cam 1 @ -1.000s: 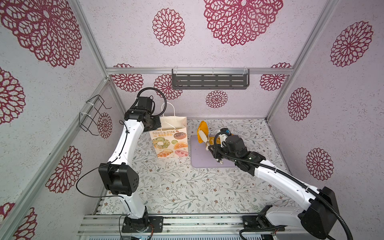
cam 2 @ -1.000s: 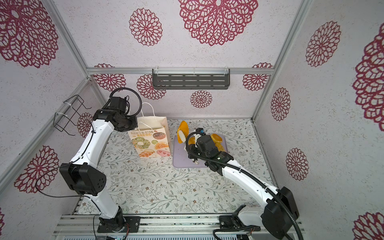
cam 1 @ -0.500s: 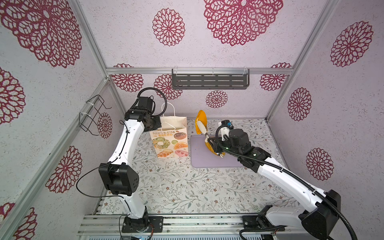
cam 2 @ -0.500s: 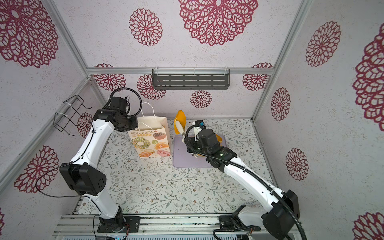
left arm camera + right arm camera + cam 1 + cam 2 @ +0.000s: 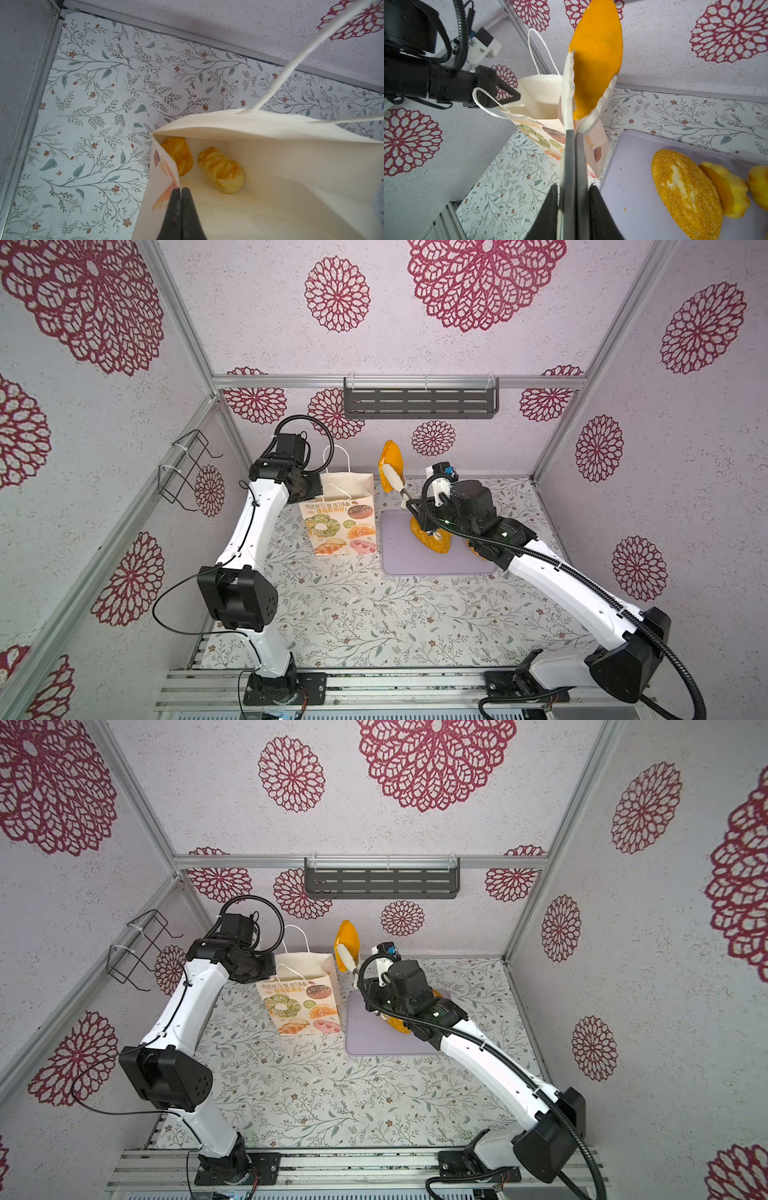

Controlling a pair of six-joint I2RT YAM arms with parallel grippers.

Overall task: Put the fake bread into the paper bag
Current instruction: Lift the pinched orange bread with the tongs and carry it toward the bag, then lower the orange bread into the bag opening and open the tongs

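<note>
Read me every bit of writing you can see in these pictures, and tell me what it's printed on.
"PRODUCTS IN AUTUMN": top line on the front of the paper bag, readable in both top views.
"BREAD": orange line just under it, on the same front.
Orange print on the bag's narrow side, right wrist view: too blurred to read.
No other writing is readable.

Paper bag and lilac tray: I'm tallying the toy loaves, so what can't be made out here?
Cream printed paper bag, left wrist view: two golden toy loaves show; the pinched wall and the shut left hand hide part of the floor.
Flat lilac tray, both top views: the right arm covers part of its bread.
Right wrist view: pale yellow bun cut off by the edge.
</note>
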